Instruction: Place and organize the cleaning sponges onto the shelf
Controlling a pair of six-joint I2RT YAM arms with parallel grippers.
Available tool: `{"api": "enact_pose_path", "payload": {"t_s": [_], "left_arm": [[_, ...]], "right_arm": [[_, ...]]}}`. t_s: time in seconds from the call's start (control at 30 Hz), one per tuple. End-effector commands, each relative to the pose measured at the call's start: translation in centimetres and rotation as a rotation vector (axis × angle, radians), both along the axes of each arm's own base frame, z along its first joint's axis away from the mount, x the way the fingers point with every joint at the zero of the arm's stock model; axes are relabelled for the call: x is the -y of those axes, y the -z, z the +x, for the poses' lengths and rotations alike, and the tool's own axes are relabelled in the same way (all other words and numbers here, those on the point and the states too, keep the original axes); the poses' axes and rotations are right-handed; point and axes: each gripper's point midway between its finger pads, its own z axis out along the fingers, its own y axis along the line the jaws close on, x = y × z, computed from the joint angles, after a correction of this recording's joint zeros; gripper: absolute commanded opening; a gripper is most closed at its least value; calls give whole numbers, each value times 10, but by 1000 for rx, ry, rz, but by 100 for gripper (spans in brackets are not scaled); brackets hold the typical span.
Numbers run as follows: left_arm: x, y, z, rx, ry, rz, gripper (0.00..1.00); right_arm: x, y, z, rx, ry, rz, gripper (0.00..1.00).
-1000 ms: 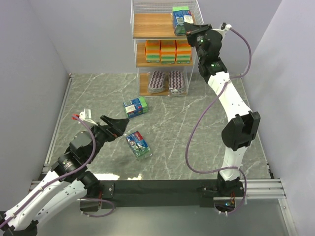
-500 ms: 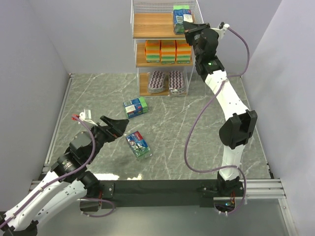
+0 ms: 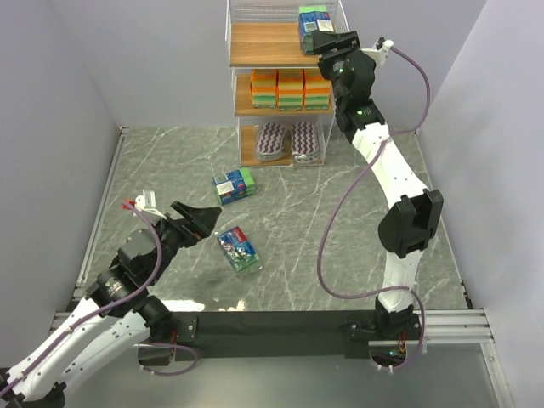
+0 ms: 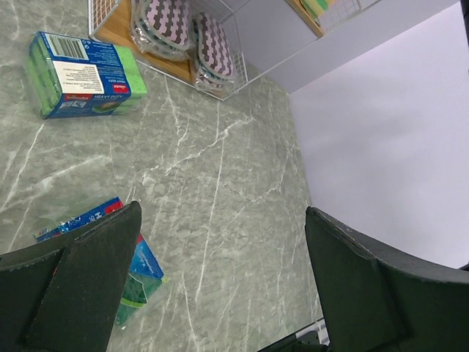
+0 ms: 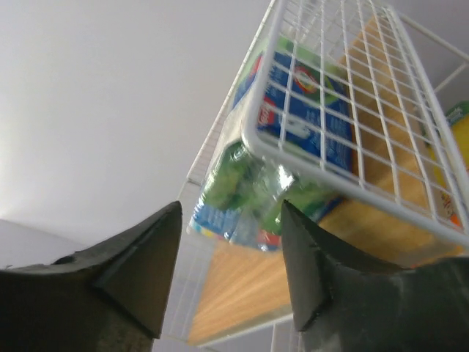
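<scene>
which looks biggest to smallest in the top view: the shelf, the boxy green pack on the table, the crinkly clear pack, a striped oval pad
1. shelf
2-3. boxy green pack and crinkly clear pack: about alike, not ranked
4. left striped oval pad, though partly hidden inside the shelf

High rear camera overlooks all; both wrist views share the shelf (image 3: 263, 42), right one closest

White-wire, brown-board shelf (image 3: 263, 42) on a grey-green, white-veined marble table (image 3: 170, 153)
Top tier: a blue-and-green printed pack (image 3: 313, 21). Middle tier: orange blocks (image 3: 291, 88) layered with yellow and green. Bottom tier: oval pads (image 3: 287, 140) in purple-white wavy stripes. Near the table's middle: another blue-green pack (image 3: 234, 184) and a clear-wrapped pack (image 3: 239, 250) printed blue and red.
</scene>
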Motion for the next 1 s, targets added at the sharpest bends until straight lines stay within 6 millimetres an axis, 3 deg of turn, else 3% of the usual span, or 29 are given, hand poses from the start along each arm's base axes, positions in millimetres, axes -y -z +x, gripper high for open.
{"api": "enact_pose_path", "payload": {"t_s": [0.0,0.07,0.1,0.13,0.17,0.2,0.23,0.37,0.47,0.5,0.57,0.6,0.67,0.7,0.77,0.8,0.83,0.9,0.97], "left_arm": [[-1,-2,0,11,-6,-19,99],[-1,-3,1,15,-7,-19,99],[-1,-4,2,18,-9,-17,99],[-1,-5,2,21,-6,-12,99],[-1,-7,2,24,-11,-10,99],[-2,-8,3,27,-13,-7,100],[-2,-9,4,30,-16,-5,100],[-4,-9,6,44,-29,7,100],[-1,6,12,8,-38,34,100],[3,11,12,-7,-25,42,100],[11,34,19,-76,-12,109,99],[14,41,22,-105,-9,137,100],[24,65,30,-187,22,248,100],[26,73,34,-217,22,282,100],[34,93,45,-269,43,367,99],[33,97,51,-286,33,381,100],[33,101,56,-290,38,400,98],[31,108,72,-308,41,391,81],[29,115,81,-313,60,387,64]], "right_arm": [[10,-55,-42,160,29,-14,70],[12,-70,-62,201,8,-24,84],[11,-61,-64,199,0,-33,90],[15,-75,-82,234,-11,-26,92],[15,-75,-91,250,-28,-30,92],[13,-54,-93,221,-39,-46,93],[20,-75,-118,287,-44,-29,93],[17,-53,-163,266,-121,-93,95],[12,-5,-186,147,-178,-204,96],[9,25,-194,79,-211,-246,96],[0,61,-206,8,-272,-327,96],[-6,96,-211,-64,-317,-367,97],[-13,144,-228,-163,-381,-462,97],[-16,183,-238,-243,-418,-502,97],[-28,220,-259,-296,-504,-559,98],[-29,248,-273,-354,-537,-582,98],[-38,260,-287,-366,-587,-598,98],[-35,289,-309,-413,-620,-638,97],[-39,302,-329,-414,-661,-656,95]]}}
